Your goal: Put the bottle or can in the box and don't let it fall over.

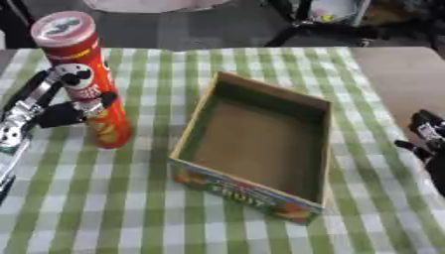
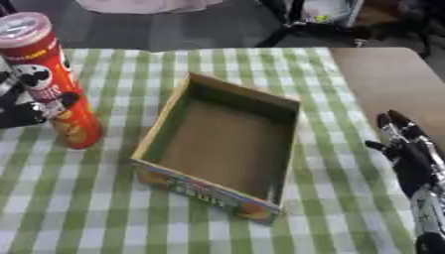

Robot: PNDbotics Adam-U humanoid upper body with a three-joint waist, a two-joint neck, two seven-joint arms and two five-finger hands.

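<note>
Tall red cylindrical crisp can (image 1: 87, 79) with a pale plastic lid and a moustached face on its label, standing upright on the green-and-white checked tablecloth (image 1: 130, 208), to the left of the box and outside it. Clasped at mid-height by the black left hand (image 1: 65, 113), fingers and thumb curled round the tube from its left side (base of the can apparently resting on the cloth, though contact hard to confirm). Just to the right, apart from the can, an open shallow cardboard box (image 1: 260, 193) with a brown inside, green inner walls and colourful fruit print on its near wall, set askew to the table edges. Further right, near the cloth's edge, the black right hand (image 2: 407, 149), fingers straight and slightly spread, pointing away, touching neither box nor can. Beyond the cloth on the right, bare brown tabletop (image 2: 382, 74).
</note>
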